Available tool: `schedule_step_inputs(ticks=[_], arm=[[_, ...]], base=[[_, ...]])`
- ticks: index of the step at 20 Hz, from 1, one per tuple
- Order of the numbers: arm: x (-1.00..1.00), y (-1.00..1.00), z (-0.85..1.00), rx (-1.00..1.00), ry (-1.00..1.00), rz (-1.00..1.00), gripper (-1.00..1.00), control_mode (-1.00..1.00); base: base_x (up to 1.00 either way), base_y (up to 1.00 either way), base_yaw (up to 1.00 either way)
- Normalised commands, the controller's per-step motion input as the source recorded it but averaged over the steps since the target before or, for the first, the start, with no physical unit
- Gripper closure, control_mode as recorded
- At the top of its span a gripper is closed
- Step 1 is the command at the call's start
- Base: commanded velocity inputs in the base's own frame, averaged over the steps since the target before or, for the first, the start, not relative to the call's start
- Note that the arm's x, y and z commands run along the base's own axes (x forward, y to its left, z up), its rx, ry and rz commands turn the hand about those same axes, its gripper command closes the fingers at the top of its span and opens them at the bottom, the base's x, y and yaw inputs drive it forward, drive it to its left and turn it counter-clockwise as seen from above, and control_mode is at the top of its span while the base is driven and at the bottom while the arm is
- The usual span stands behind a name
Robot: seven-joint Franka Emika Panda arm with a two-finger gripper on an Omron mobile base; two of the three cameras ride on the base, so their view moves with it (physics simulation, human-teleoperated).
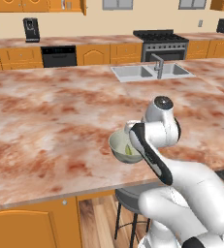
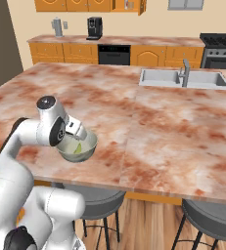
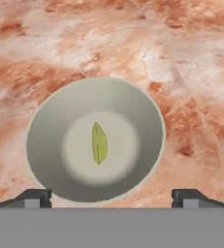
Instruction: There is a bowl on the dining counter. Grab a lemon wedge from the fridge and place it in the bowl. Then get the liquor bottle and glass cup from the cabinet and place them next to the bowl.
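A pale grey-green bowl (image 3: 95, 140) sits near the front edge of the marble dining counter (image 1: 45, 121). A yellow-green lemon wedge (image 3: 99, 143) lies flat in the middle of its bottom. My gripper (image 3: 111, 196) hovers straight above the bowl, open, its two dark fingertips (image 3: 36, 196) spread wide with nothing between them. From the left base view the bowl (image 1: 120, 145) is partly covered by my arm, with the wedge (image 1: 128, 150) just showing. In the right base view the bowl (image 2: 80, 146) and wedge (image 2: 78, 148) lie under my hand. The liquor bottle and glass cup are in the open upper cabinet across the room.
A double sink with a faucet (image 1: 157, 68) is set in the far side of the counter. Dark round stools (image 2: 212, 217) stand under the front edge. Across the room are orange cabinets, a stove (image 1: 162, 43), a coffee machine (image 1: 31, 29) and a dishwasher (image 1: 58, 56).
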Motion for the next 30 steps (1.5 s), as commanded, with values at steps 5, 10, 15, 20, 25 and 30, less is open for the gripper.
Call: schedule_step_inputs(ticks=[5, 10, 15, 20, 25, 30], arm=[[-0.74, -0.06, 0.53, 0.00, -0.25, 0.00, -1.00, -1.00], [-0.81, -0.05, 0.19, -0.02, -0.30, 0.01, -1.00, -1.00], [-0.67, -0.13, 0.08, -0.03, -0.36, 0.05, -1.00, -1.00], [-0.37, -0.07, 0.01, -0.04, -0.34, 0.11, -1.00, -1.00], [-0.25, -0.06, 0.00, -0.03, -0.25, 0.08, -1.00, -1.00], [0.00, 0.00, 0.00, 0.00, 0.00, 0.00, -1.00, 1.00]], base=[[0.00, 0.00, 0.00], [0.00, 0.00, 0.00], [0.00, 0.00, 0.00], [0.00, 0.00, 0.00], [0.00, 0.00, 0.00], [-0.12, -0.06, 0.00]])
